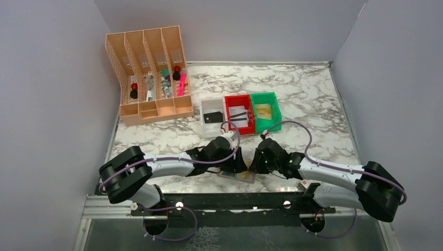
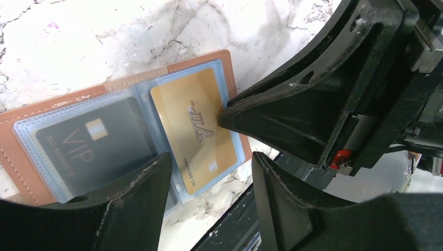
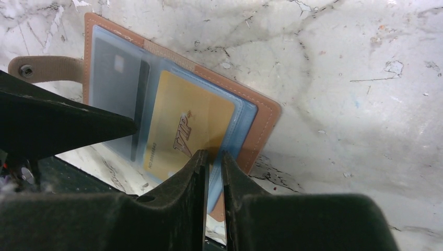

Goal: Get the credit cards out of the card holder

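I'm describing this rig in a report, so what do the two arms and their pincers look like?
The left arm and right arm have white shells between bulky black joint housings, each trailed by a thin purple cable. The left pincer and right pincer have matte black, wedge-shaped fingers with scuffed edges. Small green lights glow on the right wrist.

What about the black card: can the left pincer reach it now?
Probably yes. The left pincer is open close over the wallet, and the right pincer is at the gold card, clear of the black card.

Open card holder [image 2: 137, 78], sleeved gold card [image 2: 193, 130], black card [image 2: 78, 149]
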Motion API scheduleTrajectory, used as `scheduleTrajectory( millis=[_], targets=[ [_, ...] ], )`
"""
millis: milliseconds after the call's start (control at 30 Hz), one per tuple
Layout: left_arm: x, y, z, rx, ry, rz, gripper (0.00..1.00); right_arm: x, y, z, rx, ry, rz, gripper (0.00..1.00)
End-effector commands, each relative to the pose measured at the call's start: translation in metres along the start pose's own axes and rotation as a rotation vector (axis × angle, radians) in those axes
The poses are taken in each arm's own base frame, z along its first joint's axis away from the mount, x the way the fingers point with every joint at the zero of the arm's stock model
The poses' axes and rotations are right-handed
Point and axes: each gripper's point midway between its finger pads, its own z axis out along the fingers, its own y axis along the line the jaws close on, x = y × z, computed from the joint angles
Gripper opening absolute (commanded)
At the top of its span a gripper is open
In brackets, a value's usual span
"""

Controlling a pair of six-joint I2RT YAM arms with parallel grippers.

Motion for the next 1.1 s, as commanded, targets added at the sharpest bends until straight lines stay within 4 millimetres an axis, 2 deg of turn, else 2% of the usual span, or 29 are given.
scheduleTrajectory(
  millis=[0,167,300,400,567,667,1000,1067],
  targets=[
    [-0.004,-0.003,0.008,-0.003,-0.028,-0.002,0.6,0.016,-0.019,0.002,0.049,0.031,0.018,0.2],
    [0.006,0.027,0.007,-0.123,-0.038,-0.057,0.58,0.028,-0.027,0.006,0.067,0.063,0.027,0.2],
    [0.015,0.042,0.007,-0.168,-0.033,-0.083,0.56,0.036,-0.032,0.009,0.071,0.088,0.031,0.2],
    [0.025,0.05,0.011,-0.188,-0.008,-0.106,0.5,0.039,-0.032,0.011,0.063,0.096,0.04,0.2],
    [0.037,0.055,0.015,-0.174,0.001,-0.161,0.39,0.041,-0.032,0.013,0.059,0.101,0.039,0.2],
    [0.039,0.057,0.015,-0.174,-0.003,-0.177,0.37,0.042,-0.033,0.013,0.06,0.106,0.037,0.2],
    [0.026,0.041,0.011,-0.099,-0.057,-0.183,0.08,0.046,-0.038,0.017,0.083,0.122,0.031,0.19],
    [0.024,0.04,0.009,-0.094,-0.072,-0.183,0.06,0.047,-0.04,0.018,0.095,0.128,0.033,0.19]
  ],
)
